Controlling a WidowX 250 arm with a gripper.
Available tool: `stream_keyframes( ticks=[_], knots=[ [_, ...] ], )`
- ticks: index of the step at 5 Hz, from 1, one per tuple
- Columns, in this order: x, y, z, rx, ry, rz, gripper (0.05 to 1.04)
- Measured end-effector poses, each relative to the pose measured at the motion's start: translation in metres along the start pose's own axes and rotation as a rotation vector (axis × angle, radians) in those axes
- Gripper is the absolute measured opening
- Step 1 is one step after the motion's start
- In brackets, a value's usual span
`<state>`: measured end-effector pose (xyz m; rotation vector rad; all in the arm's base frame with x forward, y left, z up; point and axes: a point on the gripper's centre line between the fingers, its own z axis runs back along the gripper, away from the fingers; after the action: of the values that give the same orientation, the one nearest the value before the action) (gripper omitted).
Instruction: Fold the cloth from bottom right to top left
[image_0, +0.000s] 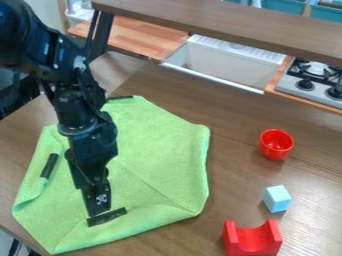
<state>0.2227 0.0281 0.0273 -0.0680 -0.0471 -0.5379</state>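
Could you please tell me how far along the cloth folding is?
No finished fold shows: the green cloth lies largely spread, its right side out on the table. The gripper is low over its lower part; whether it holds fabric, I can't tell. Bringing bottom right to top left seems left to do.

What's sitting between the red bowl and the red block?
A light blue cube lies between the red bowl and the red block, in the camera view.

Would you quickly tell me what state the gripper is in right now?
Gripper, at the green cloth: whether open, closed or holding anything cannot be told.
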Motion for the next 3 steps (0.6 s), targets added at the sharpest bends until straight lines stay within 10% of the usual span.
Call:
stream_keyframes(
  ticks=[3],
  knots=[
    [0.003, -0.007, -0.019, 0.003, 0.058, 0.013, 0.805]
  ],
)
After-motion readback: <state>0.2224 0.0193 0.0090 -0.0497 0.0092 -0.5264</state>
